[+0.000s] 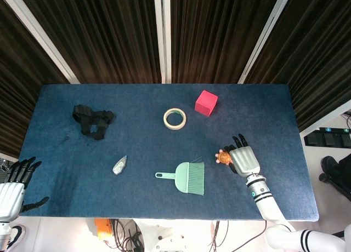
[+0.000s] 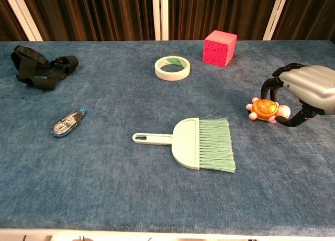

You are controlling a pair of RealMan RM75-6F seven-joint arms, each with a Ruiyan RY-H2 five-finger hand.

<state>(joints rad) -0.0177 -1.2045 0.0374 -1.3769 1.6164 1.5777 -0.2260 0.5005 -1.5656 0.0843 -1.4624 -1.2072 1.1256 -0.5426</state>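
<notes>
Right hand: the right hand [image 2: 306, 91] is at the right side of the blue table [image 2: 104, 183], fingers curled down around the toy turtle [image 2: 264, 109]. In the chest view the dark fingers [image 2: 268, 85] arch over the toy's far side and the thumb reaches in from the near side.
Grip: the toy is enclosed between fingers and thumb; contact appears on both sides.
Toy turtle: orange shell with pink limbs; it is at table level, right of the brush bristles and apart from them. Whether it rests on the cloth or is just raised cannot be told. In the head view it shows as an orange spot [image 1: 224, 156] at the left edge of the right hand [image 1: 243, 160].
Left hand: the left hand [image 1: 12, 186] is off the near left corner of the table, seen in the head view only; fingers spread apart, holding nothing.
Brush: a pale green hand brush [image 2: 196, 143] lies flat near the table's middle, handle pointing left.
Tape roll: a cream tape roll [image 2: 172, 67] lies flat beyond the brush.
Cube: a pink cube [image 2: 219, 48] stands near the far edge, right of the tape roll.
Strap: a black strap bundle [image 2: 42, 66] lies at the far left.
Correction tape: a small correction tape dispenser [image 2: 67, 122] lies left of the brush, well apart from it.
</notes>
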